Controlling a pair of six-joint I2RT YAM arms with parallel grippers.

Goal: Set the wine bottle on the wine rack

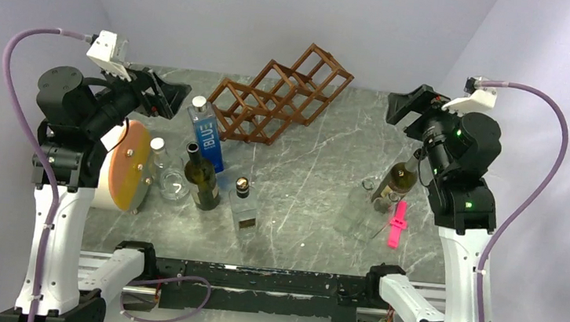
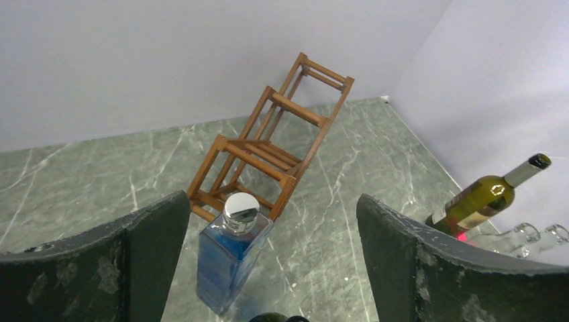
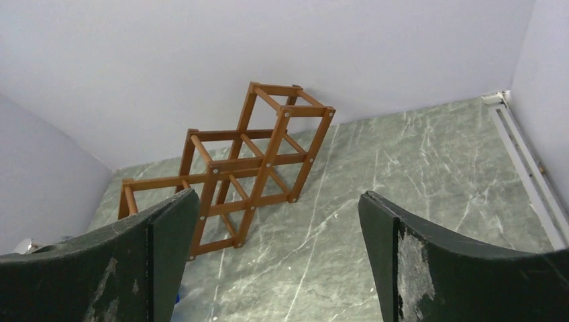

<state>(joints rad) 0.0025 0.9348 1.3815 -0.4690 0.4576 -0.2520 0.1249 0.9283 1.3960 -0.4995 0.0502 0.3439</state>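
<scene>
In left wrist view, not right's: wine bottle [image 2: 480,201]; left end effector [image 2: 272,204], right end effector [image 3: 278,201] released.

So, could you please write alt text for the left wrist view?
A reddish-brown wine rack stands on a green marble table, a blue square bottle upright in front of it. The open left pincer frames the foreground; a wine bottle stands at far right.

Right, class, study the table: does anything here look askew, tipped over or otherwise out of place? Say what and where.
On the right side, a wine bottle stands upright, and clear glass bottles beside it stand upright too. The wine rack sits skewed to the back wall.
</scene>
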